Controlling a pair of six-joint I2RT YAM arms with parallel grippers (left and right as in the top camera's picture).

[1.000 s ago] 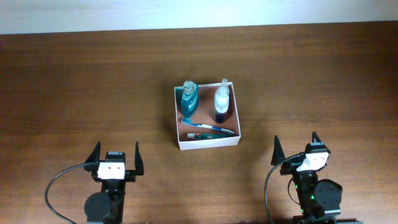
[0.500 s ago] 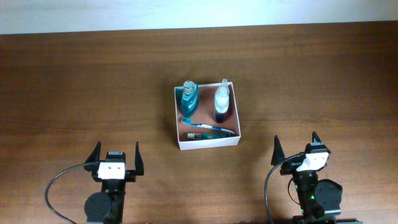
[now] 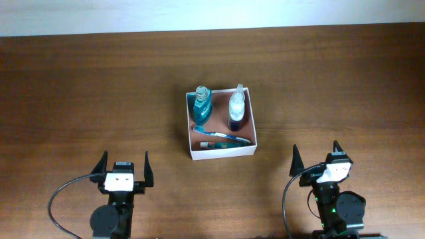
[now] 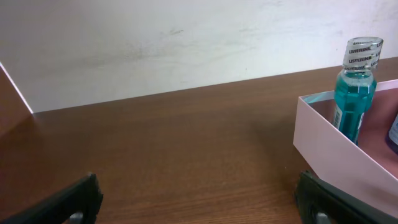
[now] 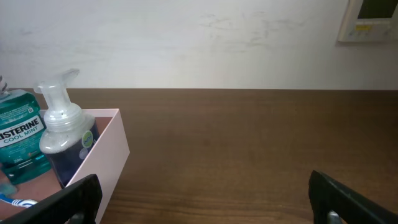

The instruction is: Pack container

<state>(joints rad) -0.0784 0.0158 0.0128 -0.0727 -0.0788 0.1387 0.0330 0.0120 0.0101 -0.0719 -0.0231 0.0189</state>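
The container [image 3: 222,154], a square white-walled box with a reddish-brown inside, stands at the table's middle. It holds a teal mouthwash bottle [image 3: 201,105], a pump bottle with dark liquid [image 3: 236,109] and a blue toothbrush [image 3: 222,137] lying along its front. My left gripper [image 3: 123,164] is open and empty near the front edge, left of the box. My right gripper [image 3: 317,155] is open and empty at the front right. The left wrist view shows the box wall [image 4: 329,158] and the mouthwash bottle [image 4: 354,93]. The right wrist view shows the box wall [image 5: 102,155], the pump bottle [image 5: 65,134] and the mouthwash bottle [image 5: 22,140].
A brown wooden table [image 3: 80,93] runs to a white wall [image 3: 199,13] at the back. A white wall device [image 5: 370,18] shows at the top right of the right wrist view.
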